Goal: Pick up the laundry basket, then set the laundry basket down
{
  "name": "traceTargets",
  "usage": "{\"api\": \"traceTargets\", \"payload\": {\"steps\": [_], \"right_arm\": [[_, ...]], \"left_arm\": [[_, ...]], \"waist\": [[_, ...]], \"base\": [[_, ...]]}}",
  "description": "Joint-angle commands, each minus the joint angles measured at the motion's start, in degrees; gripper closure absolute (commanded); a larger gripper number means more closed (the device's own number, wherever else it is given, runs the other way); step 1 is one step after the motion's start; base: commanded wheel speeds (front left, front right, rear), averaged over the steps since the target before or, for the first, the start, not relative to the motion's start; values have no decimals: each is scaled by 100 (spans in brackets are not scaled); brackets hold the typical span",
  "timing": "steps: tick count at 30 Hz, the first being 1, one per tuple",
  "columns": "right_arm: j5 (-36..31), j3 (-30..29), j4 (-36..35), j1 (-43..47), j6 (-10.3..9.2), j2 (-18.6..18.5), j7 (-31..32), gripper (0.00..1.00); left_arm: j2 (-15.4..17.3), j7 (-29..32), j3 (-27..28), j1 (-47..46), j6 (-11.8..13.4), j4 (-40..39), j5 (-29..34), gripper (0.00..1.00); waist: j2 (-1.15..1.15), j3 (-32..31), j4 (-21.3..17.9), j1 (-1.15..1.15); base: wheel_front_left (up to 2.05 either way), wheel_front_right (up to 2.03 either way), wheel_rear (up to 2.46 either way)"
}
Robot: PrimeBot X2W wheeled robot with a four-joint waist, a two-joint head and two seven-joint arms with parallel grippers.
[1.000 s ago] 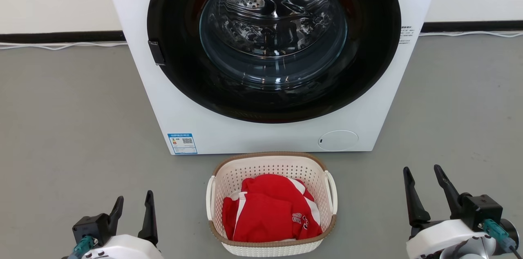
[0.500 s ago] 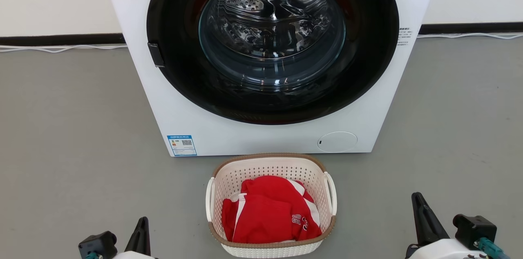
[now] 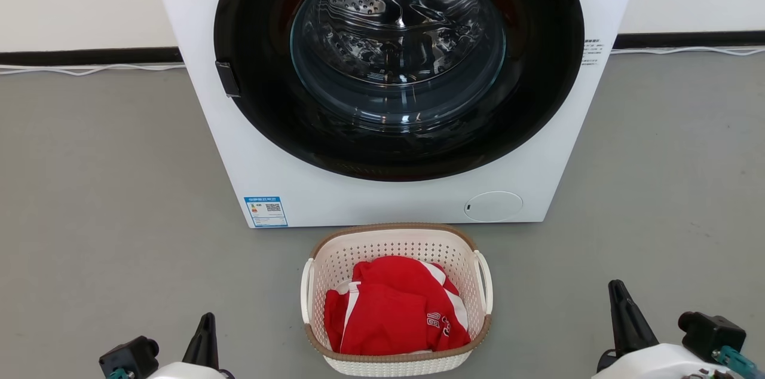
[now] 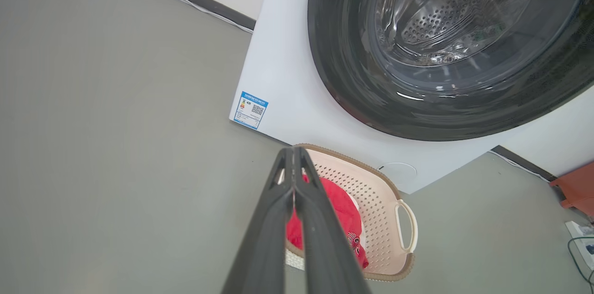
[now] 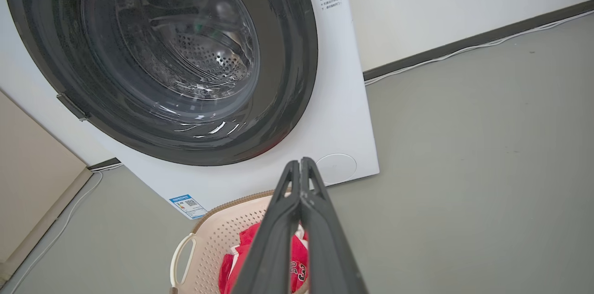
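Observation:
The laundry basket (image 3: 394, 241) stands on the grey floor just in front of the washing machine, cream-white and perforated with a brown rim and two white side handles. Red clothing (image 3: 391, 307) lies inside it. My left gripper (image 3: 206, 322) is at the lower left, well clear of the basket, with its fingers pressed together and nothing between them. My right gripper (image 3: 618, 292) sits at the lower right, also apart from the basket and shut on nothing. The wrist views show the left gripper (image 4: 293, 150) and the right gripper (image 5: 300, 162) with fingers closed, and the basket (image 4: 380, 187) (image 5: 209, 233) beyond them.
A white front-loading washing machine (image 3: 334, 199) with a round dark glass door (image 3: 397, 44) stands right behind the basket. A white cable (image 3: 89, 68) runs along the wall's dark skirting. An orange-brown object (image 4: 577, 187) and a socket strip (image 4: 582, 243) lie off to the right.
Both grippers went from open to shut. Both arms dropped lower toward the bottom edge of the head view. The basket has stayed where it was.

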Motion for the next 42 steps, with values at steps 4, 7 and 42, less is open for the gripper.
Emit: {"api": "traceTargets", "payload": {"steps": [4,7,42], "right_arm": [[457,-38,-233,-228,9,-27,118,100],[595,-43,-249,-233,10,-24,151,100],[3001,-125,-525,-323,21,25,739,100]], "left_arm": [[30,89,90,-221,-69,-234,-398,100],[29,122,97,-226,-77,-256,-520,100],[6,701,235,-314,-215,-642,-2644,100]], "waist": [[0,3,0,-1],[0,3,0,-1],[0,19,0,-1]], "base": [[0,0,0],[0,0,0],[0,0,0]]}}
